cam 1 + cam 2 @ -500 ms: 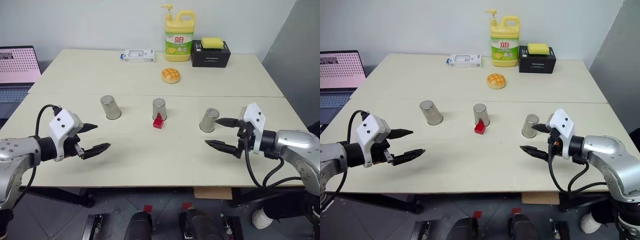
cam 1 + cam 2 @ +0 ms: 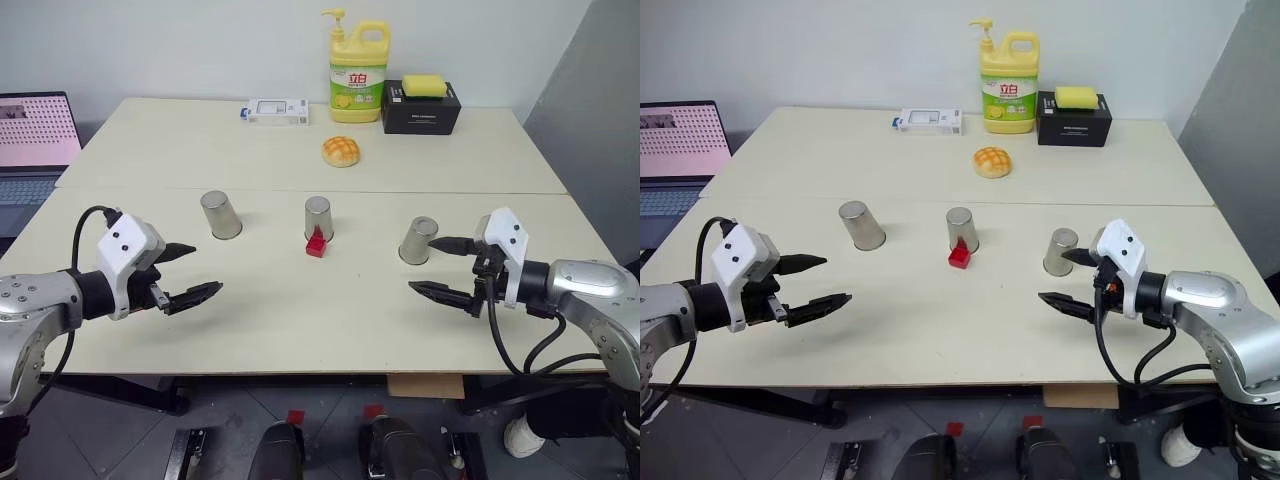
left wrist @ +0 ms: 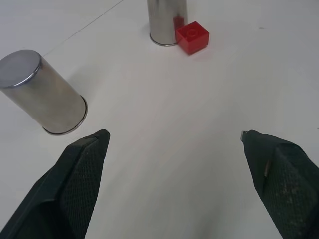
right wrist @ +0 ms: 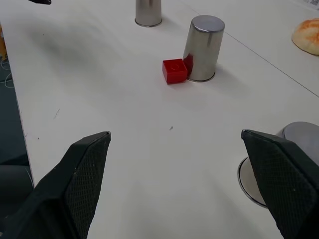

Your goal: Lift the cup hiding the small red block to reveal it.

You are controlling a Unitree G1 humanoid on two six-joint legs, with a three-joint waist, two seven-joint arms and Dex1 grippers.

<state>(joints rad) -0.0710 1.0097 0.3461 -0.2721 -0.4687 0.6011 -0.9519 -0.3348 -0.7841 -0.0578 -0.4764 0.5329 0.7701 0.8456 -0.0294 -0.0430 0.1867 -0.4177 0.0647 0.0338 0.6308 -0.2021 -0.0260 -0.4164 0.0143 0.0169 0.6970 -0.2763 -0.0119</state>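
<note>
Already small red plastic block [image 2: 316, 244] sitting uncovered, touching near side of middle silver steel cup [image 2: 319, 217] on pale tabletop [image 2: 300, 310]. Left end effector [image 2: 190, 270] and right end effector [image 2: 444, 267] hovering near edge, fingers apart, holding nothing, probably awaiting approach.

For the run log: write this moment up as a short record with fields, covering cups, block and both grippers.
cups: left cup, middle cup, right cup, all upside down on the table
red block: in the open, right in front of the middle cup
left gripper: open, holding nothing, short of the left cup
right gripper: open, holding nothing, beside the right cup
</note>
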